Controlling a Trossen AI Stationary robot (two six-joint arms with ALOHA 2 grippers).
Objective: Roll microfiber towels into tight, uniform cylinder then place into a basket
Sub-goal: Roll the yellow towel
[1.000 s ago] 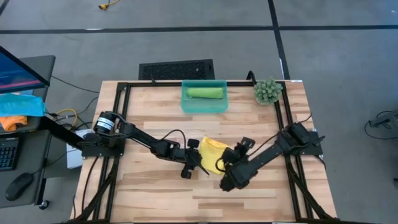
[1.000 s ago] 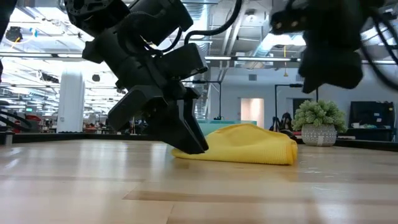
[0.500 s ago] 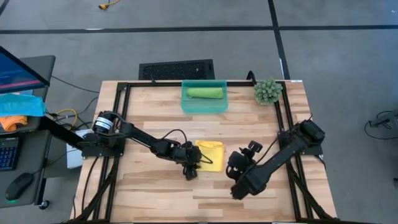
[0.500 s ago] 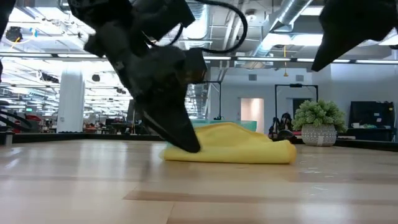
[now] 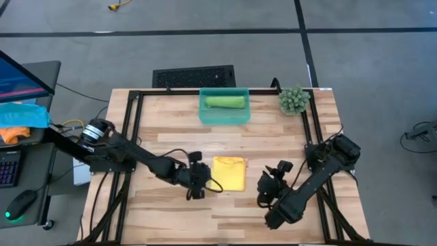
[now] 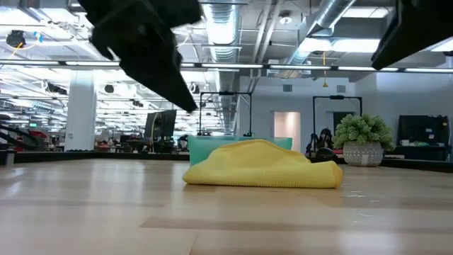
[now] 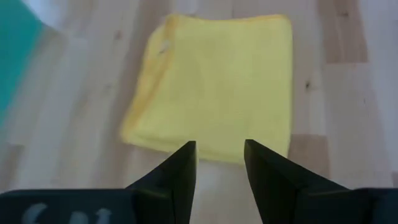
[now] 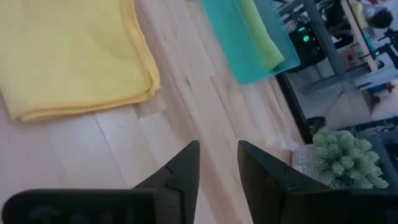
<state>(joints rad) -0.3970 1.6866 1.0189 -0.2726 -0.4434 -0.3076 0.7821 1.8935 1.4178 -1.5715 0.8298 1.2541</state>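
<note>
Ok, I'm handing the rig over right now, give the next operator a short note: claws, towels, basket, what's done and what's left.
Left claw: open, empty, just short of the yellow towel's near edge, on its left side.
Right claw: open, empty, off to the towel's right, not touching it.
Yellow towel: lying folded flat mid-table, not rolled into a cylinder.
Green towel: rolled, lying inside the teal basket at the table's far edge, beside the small potted plant.
Done: green towel rolled and binned.
Left: roll the yellow towel tight, then place it in the basket next to the green one.
</note>
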